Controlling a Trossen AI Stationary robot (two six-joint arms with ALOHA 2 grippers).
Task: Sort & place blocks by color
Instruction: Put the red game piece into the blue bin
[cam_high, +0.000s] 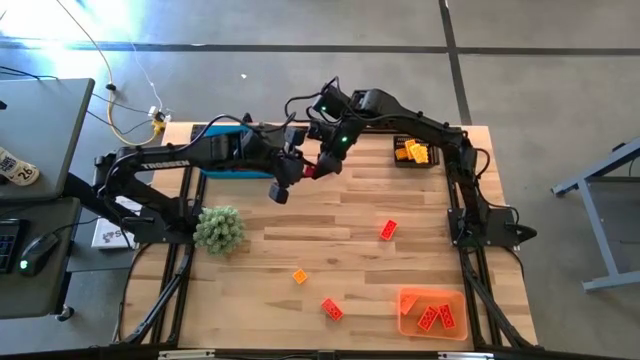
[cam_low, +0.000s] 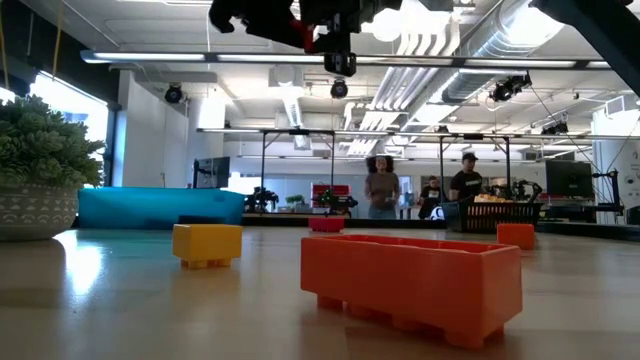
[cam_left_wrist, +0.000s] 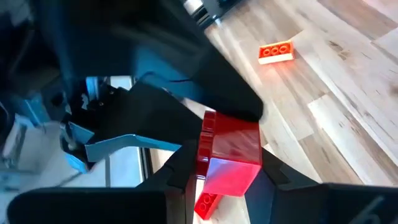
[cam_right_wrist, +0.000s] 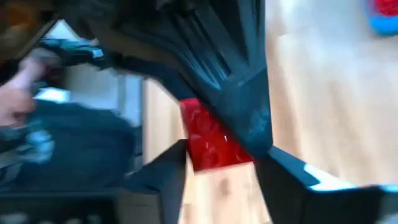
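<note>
A red block (cam_high: 311, 168) is in the air over the table's far middle, between both grippers. My left gripper (cam_high: 290, 172) comes at it from the left, my right gripper (cam_high: 325, 160) from the right. In the left wrist view the red block (cam_left_wrist: 229, 155) sits between my left gripper's (cam_left_wrist: 227, 186) fingers. In the right wrist view the same red block (cam_right_wrist: 211, 144) sits between my right gripper's (cam_right_wrist: 221, 171) fingers. Loose blocks lie flat on the table: red (cam_high: 388, 229), orange (cam_high: 299, 275), red (cam_high: 332, 309). My left gripper pinches the red block's lower part (cam_left_wrist: 214, 177) between its two fingers, coming roughly level from the table's left. The block is lifted clear of the table. My right gripper has the block's other end (cam_right_wrist: 202, 155) between its two fingers, from the right; the left finger (cam_right_wrist: 239, 93) covers part of it.
A blue bin (cam_high: 225, 150) stands at the far left, a dark bin (cam_high: 415, 152) with orange and yellow blocks at the far right, an orange bin (cam_high: 432, 312) with red blocks near right. A green plant clump (cam_high: 219, 229) sits left. People stand in the room behind.
</note>
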